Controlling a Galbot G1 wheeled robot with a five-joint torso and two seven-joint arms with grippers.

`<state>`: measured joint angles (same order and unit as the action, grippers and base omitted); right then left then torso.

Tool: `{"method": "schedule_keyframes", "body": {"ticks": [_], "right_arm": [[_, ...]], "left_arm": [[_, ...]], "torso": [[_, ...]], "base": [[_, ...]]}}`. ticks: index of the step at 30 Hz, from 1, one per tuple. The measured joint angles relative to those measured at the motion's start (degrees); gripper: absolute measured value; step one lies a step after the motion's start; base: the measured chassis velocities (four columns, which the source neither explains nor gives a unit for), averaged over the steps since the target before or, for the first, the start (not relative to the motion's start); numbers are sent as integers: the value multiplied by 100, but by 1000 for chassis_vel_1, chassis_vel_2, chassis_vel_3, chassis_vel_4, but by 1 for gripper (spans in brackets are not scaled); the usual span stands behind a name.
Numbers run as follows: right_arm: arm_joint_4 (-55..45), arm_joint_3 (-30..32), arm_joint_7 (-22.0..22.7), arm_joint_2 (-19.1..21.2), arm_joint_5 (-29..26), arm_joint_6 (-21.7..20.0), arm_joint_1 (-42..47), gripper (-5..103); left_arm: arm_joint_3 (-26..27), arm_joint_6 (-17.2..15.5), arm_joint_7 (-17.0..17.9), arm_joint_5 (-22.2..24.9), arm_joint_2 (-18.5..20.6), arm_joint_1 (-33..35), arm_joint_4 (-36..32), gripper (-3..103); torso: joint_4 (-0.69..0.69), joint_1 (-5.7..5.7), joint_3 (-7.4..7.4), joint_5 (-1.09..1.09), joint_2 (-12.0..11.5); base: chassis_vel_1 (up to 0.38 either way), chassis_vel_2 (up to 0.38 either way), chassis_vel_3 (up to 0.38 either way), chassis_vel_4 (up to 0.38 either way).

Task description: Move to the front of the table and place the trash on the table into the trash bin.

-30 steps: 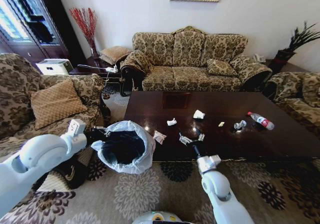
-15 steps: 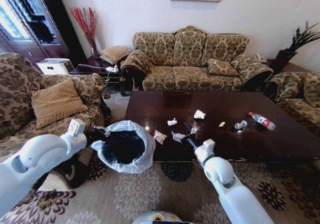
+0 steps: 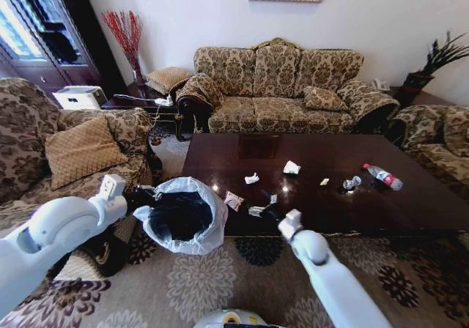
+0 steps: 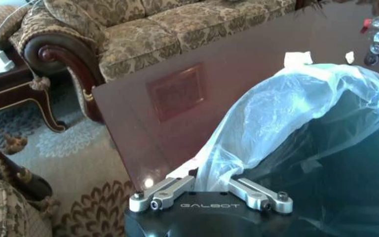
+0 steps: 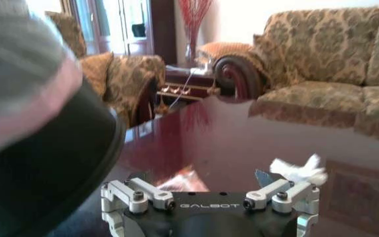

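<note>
My left gripper (image 3: 143, 195) (image 4: 209, 183) is shut on the white bag rim of the trash bin (image 3: 180, 215) (image 4: 321, 148), holding it just off the table's (image 3: 410, 203) front left corner. My right gripper (image 3: 263, 204) (image 5: 200, 178) stands open low over the table's front edge, with the snack wrapper (image 3: 234, 200) (image 5: 183, 179) just beside it toward the bin. Farther back on the table lie a paper wad (image 3: 251, 178) (image 5: 299, 170), a second wad (image 3: 292, 168), a tiny scrap (image 3: 324, 181), a crumpled clear piece (image 3: 352, 183) and the red-labelled bottle (image 3: 382, 176).
A patterned sofa (image 3: 282, 86) stands behind the table. Armchairs flank it on the left (image 3: 66, 152) and the right (image 3: 440, 134). Patterned carpet (image 3: 242, 277) lies between me and the table. A side table (image 3: 146, 97) with a cable stands at the back left.
My right gripper has swung left along the table's front edge, toward the snack wrapper and the bin. The left arm and the bin have stayed put.
</note>
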<state>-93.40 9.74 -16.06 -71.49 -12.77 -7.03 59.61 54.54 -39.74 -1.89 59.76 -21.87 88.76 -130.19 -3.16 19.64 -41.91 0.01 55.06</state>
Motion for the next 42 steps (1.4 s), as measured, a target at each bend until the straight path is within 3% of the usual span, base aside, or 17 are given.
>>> {"method": "schedule_keyframes", "body": {"ticks": [9,16,20,22,23,27,30,35,39,40,42], "right_arm": [[1046,-39,172,-693,592,566,-264,100],[1575,-177,201,-960,750,717,-561,102],[1831,-267,199,-1037,804,788,-701,98],[1898,-295,199,-1070,827,797,-754,88],[1898,-295,199,-1070,827,797,-754,88],[1905,-338,236,-1032,836,799,-772,67],[1856,-336,260,-960,828,798,-730,61],[1779,-297,271,-846,793,816,-635,39],[1730,-284,321,-798,758,819,-591,34],[1706,-285,361,-784,750,821,-575,23],[1681,-286,398,-768,729,819,-560,18]], "left_arm": [[0,0,0,0,0,0,0,0],[0,0,0,0,0,0,0,0],[0,0,0,0,0,0,0,0],[0,0,0,0,0,0,0,0],[0,0,0,0,0,0,0,0],[0,0,0,0,0,0,0,0],[0,0,0,0,0,0,0,0],[0,0,0,0,0,0,0,0],[0,0,0,0,0,0,0,0],[0,0,0,0,0,0,0,0],[0,0,0,0,0,0,0,0]], "torso": [[-1,0,0,-1,1],[-1,0,0,-2,1],[-2,0,0,-2,1],[-2,0,0,-2,1],[-2,0,0,-2,1],[-2,0,0,-2,1],[-2,0,0,-2,1],[-3,0,1,-1,1],[-2,0,1,-1,1],[-2,0,1,-1,1],[-1,0,1,-1,1]], "base": [[0,0,0,0],[0,0,0,0],[0,0,0,0],[0,0,0,0],[0,0,0,0],[0,0,0,0],[0,0,0,0],[0,0,0,0],[0,0,0,0],[0,0,0,0],[0,0,0,0]]}}
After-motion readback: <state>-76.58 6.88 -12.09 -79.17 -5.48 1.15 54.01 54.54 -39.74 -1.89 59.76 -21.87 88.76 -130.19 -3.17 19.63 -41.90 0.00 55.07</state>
